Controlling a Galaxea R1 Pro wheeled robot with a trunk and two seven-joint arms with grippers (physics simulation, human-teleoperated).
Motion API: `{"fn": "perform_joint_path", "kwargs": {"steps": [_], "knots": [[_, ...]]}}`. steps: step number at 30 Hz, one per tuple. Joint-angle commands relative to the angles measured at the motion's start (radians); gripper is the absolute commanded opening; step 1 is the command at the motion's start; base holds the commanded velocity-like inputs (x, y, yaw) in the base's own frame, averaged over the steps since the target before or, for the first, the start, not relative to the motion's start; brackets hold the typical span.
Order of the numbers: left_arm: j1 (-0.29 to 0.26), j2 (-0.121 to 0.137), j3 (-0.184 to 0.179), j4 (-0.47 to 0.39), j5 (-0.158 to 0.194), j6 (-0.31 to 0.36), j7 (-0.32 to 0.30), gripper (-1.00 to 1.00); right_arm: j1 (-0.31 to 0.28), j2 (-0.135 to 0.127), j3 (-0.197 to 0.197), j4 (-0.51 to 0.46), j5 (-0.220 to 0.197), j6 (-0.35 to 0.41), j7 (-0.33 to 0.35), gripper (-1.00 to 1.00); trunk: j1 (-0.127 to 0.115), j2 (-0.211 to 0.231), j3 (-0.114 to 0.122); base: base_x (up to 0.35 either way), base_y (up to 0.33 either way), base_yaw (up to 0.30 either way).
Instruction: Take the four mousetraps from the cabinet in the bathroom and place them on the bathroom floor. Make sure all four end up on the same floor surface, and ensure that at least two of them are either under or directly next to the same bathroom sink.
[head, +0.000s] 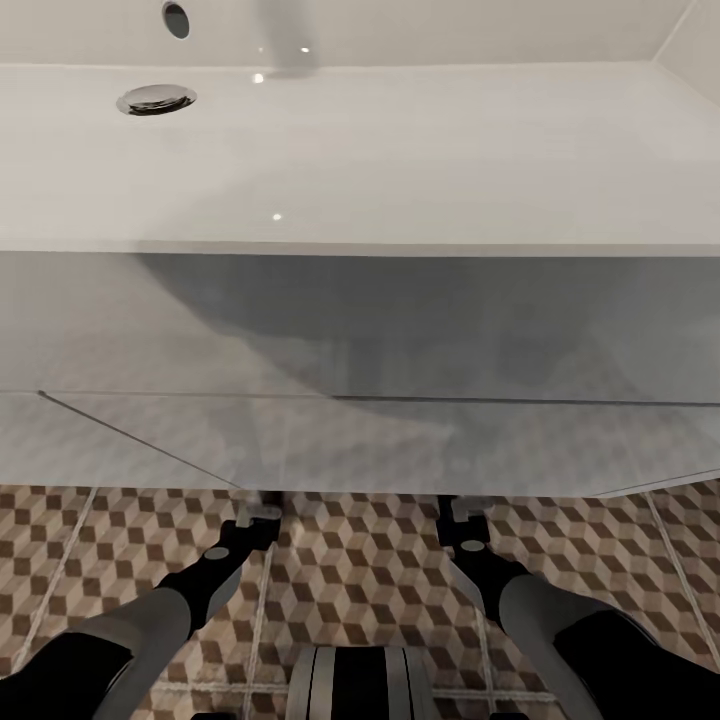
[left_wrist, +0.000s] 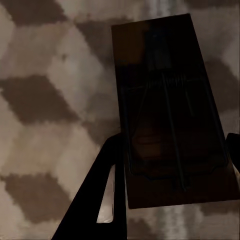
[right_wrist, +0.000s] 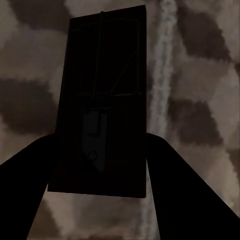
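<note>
Two mousetraps show in the wrist views, both dark in the shade under the vanity. One mousetrap (left_wrist: 160, 75) lies between the fingers of my left gripper (left_wrist: 170, 165), which is shut on its sides just above the cube-patterned bathroom floor (left_wrist: 45, 125). The other mousetrap (right_wrist: 107, 60) is held the same way by my right gripper (right_wrist: 100, 170) over the floor (right_wrist: 200, 90). In the head view the left gripper (head: 262, 512) and right gripper (head: 462, 512) reach under the front edge of the white vanity, below the sink (head: 400, 150). The cabinet is in view above the grippers.
The sink's chrome drain (head: 156, 98) sits at the far left of the basin. The white vanity front (head: 360, 330) hangs over the grippers' tips. The tiled floor (head: 360, 575) spreads between my two arms, and my own trunk (head: 360, 685) is at the near edge.
</note>
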Motion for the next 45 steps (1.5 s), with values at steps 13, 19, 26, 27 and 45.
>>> {"fn": "perform_joint_path", "kwargs": {"steps": [13,19,26,27,45], "knots": [[0.0,-0.013,-0.011,0.014,0.004,-0.041,0.007,-1.0,0.0,-0.001,0.009,0.001,-0.01,-0.004,-0.001,-1.0,0.0,0.0,-0.001,0.0,0.0,0.0],[0.0,-0.013,-0.011,0.015,0.005,-0.072,0.011,-1.0,0.0,-0.001,0.009,0.001,-0.01,-0.004,-0.001,-1.0,0.0,0.0,-0.001,0.0,0.0,0.0],[0.0,-0.01,-0.012,0.015,0.006,-0.075,0.011,-1.0,0.0,-0.001,0.009,0.001,-0.01,-0.004,0.006,-1.0,0.0,0.0,-0.001,0.0,0.0,0.0],[0.0,-0.01,-0.012,0.015,0.007,-0.075,0.011,-1.0,0.0,-0.001,0.008,0.001,-0.01,-0.004,0.013,-1.0,0.0,0.0,-0.001,0.0,0.0,0.0],[0.0,-0.01,-0.012,0.015,0.007,-0.076,0.013,-1.0,0.0,-0.001,0.007,0.001,-0.011,-0.003,0.037,-1.0,0.0,0.0,-0.001,0.0,0.0,0.0]]}}
